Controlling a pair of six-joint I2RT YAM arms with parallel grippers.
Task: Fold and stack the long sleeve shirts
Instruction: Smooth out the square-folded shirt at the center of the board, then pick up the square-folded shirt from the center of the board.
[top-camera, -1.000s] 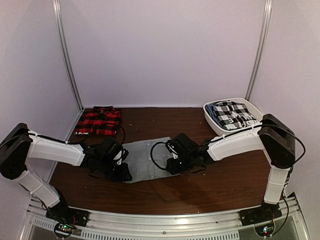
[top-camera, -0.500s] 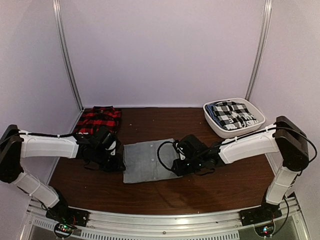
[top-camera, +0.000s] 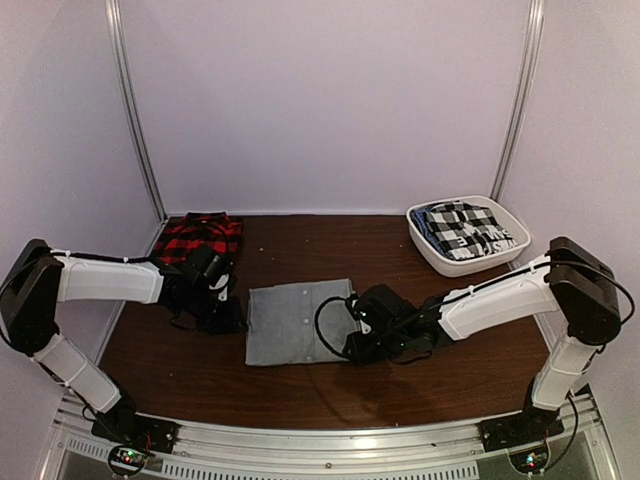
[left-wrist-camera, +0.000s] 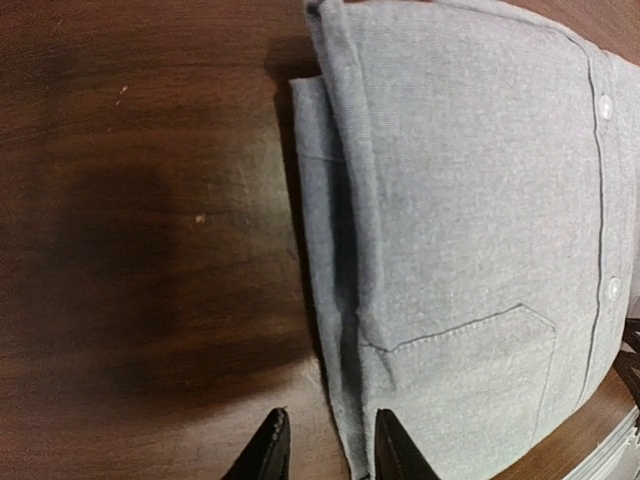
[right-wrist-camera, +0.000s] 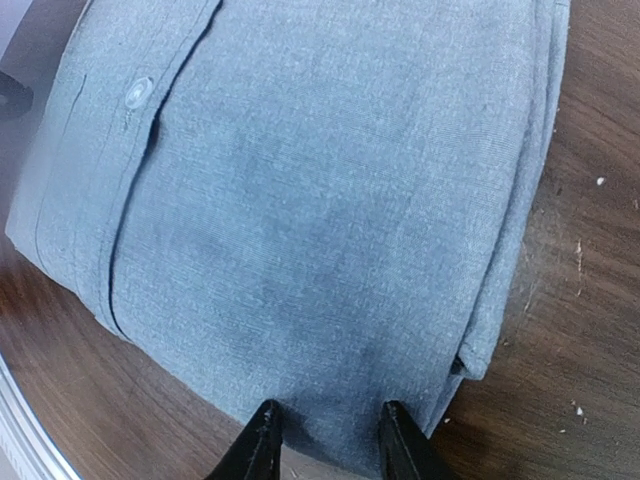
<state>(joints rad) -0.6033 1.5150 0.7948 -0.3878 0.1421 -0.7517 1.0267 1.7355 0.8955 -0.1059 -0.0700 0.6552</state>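
While checked cloth (top-camera: 465, 230) fills tub (top-camera: 440, 262), grey shirt (top-camera: 295, 320)

Dark wood desk (top-camera: 300, 390), pale specks (right-wrist-camera: 600, 181) on surface near right side. White oval basket (top-camera: 445, 262) at far right corner, holding folded black-and-white checked cloth (top-camera: 468, 230). Aluminium rail (top-camera: 330, 440) along near edge.

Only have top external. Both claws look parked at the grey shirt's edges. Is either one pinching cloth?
Observer: Left wrist view shows the left claw open and straddling the grey shirt edge, with nothing pinched.
Operator: And the right?
Observer: The right claw is open too. The cloth lies flat and smooth under it.
Operator: Which face is up?
Observer: The front. The buttons and chest pocket show.
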